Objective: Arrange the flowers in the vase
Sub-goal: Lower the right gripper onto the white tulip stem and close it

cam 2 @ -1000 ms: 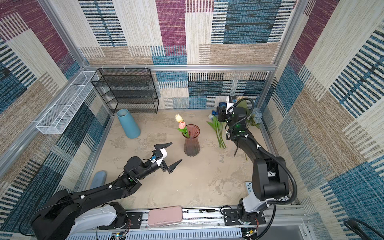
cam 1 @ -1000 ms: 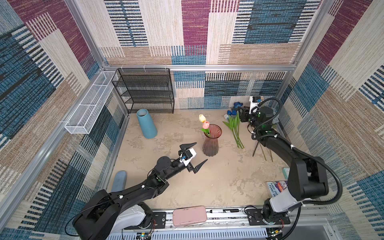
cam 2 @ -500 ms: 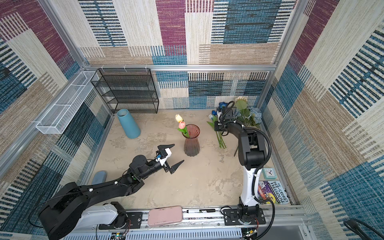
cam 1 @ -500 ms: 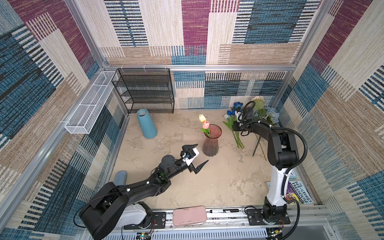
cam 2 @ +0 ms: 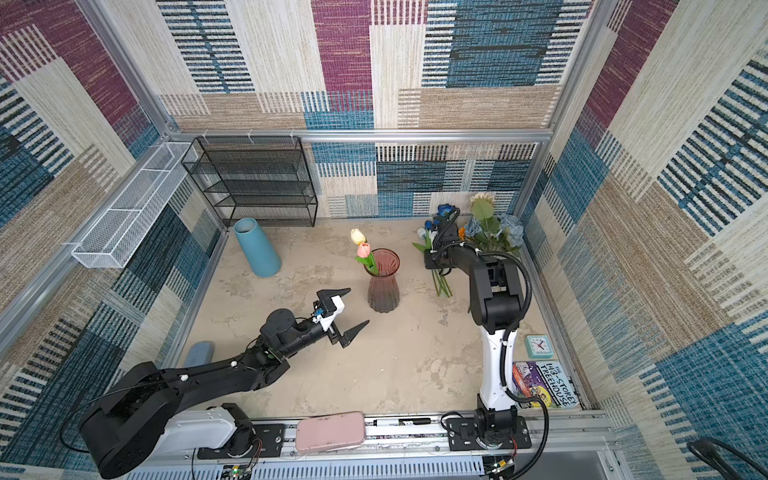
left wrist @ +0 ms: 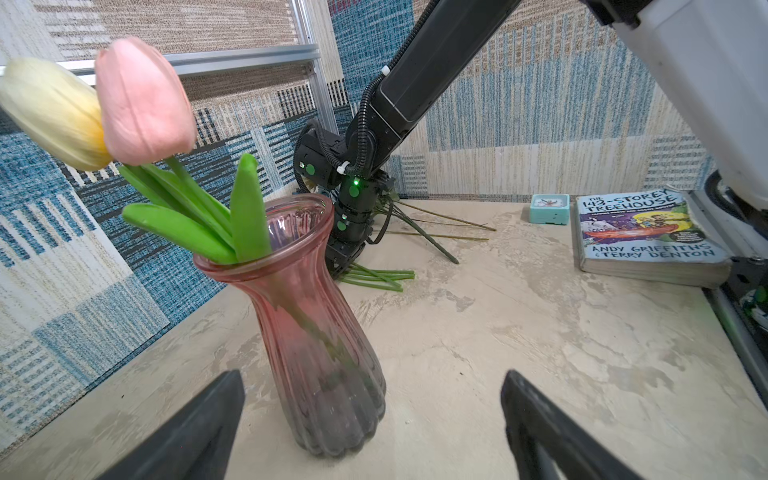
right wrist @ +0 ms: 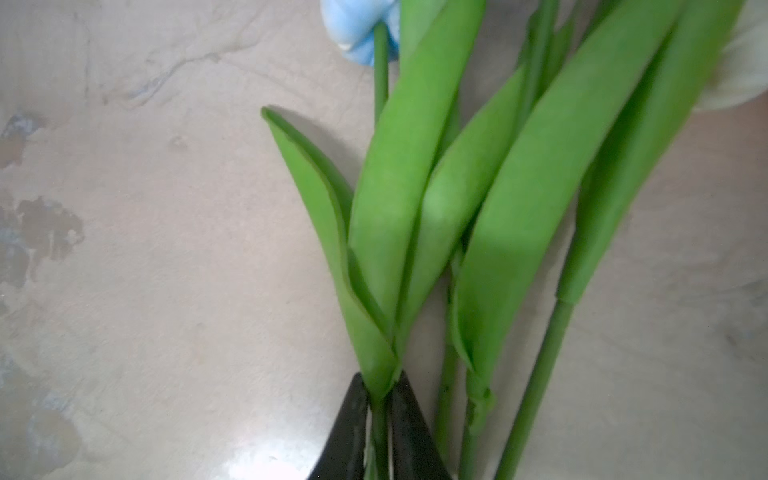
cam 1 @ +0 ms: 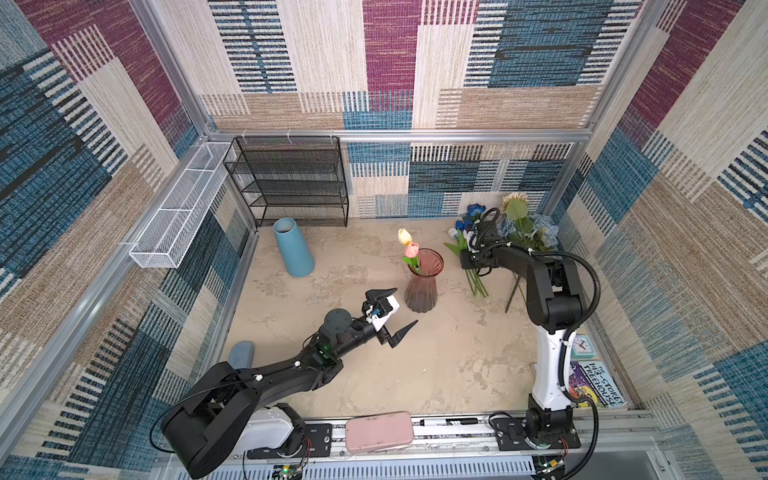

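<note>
Green-stemmed flowers [cam 1: 476,282] are heaped at the far right corner of the table [cam 1: 436,374]; two tulips [cam 1: 412,250] are stood in the vase [cam 1: 422,291]. The right gripper [right wrist: 380,386], wider before, is clamped on one stem [right wrist: 379,432]; the left gripper [cam 1: 406,305] is held spread.

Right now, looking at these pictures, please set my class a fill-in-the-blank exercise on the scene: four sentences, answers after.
The pink vase holds ____ tulips.
The right gripper is ____ on a green stem.
The left gripper stands ____ beside the vase.
The clock sits next to a ____.
Missing words: two; shut; open; book.
</note>
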Available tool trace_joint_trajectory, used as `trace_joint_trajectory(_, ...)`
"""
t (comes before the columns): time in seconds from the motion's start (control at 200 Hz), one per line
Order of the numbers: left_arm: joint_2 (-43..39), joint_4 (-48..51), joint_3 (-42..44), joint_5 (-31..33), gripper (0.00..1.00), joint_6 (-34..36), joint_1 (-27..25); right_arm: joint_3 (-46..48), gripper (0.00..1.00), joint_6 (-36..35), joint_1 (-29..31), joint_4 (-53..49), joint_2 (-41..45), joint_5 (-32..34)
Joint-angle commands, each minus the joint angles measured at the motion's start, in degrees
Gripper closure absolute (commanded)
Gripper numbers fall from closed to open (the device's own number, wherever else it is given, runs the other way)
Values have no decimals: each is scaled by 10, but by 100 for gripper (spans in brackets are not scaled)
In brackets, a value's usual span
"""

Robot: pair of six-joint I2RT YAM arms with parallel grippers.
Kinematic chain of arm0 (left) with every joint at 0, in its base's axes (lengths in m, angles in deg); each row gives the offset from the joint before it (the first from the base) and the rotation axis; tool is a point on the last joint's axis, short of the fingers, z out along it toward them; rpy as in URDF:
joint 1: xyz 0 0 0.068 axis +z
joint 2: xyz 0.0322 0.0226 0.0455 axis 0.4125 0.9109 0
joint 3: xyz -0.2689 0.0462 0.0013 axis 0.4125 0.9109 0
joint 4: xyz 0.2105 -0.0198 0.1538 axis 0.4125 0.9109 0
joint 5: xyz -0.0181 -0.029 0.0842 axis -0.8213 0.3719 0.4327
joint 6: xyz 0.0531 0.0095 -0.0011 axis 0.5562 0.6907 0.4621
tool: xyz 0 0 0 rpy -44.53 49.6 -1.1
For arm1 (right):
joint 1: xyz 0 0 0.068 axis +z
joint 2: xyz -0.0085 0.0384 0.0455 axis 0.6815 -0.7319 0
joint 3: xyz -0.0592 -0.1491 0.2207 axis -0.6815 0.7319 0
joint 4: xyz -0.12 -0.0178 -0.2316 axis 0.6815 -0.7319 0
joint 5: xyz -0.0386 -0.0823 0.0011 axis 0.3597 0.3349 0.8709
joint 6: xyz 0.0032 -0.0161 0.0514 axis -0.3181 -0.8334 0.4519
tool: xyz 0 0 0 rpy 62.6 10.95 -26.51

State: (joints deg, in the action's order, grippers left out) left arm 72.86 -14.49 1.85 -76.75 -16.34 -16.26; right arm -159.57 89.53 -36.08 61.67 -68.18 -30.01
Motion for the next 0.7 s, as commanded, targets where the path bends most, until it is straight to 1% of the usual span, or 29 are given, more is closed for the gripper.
trace_joint_trajectory(0.0,0,-12,0,-5,1,9,1,5,90,2,2,5,3,-4)
trace_joint_trajectory(0.27,-6,-17,3,-3,1,9,1,10,91,16,4,2,51,-16)
trace_joint_trajectory(0.32,-9,-16,4,-3,1,10,1,14,94,17,4,3,62,-19)
trace_joint_trajectory(0.406,-13,-15,6,-1,1,11,1,19,94,17,4,3,77,-19)
trace_joint_trajectory(0.581,-22,-14,9,-1,1,11,0,33,92,21,4,8,97,-26)
trace_joint_trajectory(0.606,-22,-13,9,0,1,12,0,34,91,23,4,7,97,-27)
trace_joint_trajectory(0.641,-23,-14,9,0,1,11,1,37,86,24,4,8,97,-28)
trace_joint_trajectory(0.696,-24,-15,10,-1,1,11,0,44,86,25,4,13,98,-28)
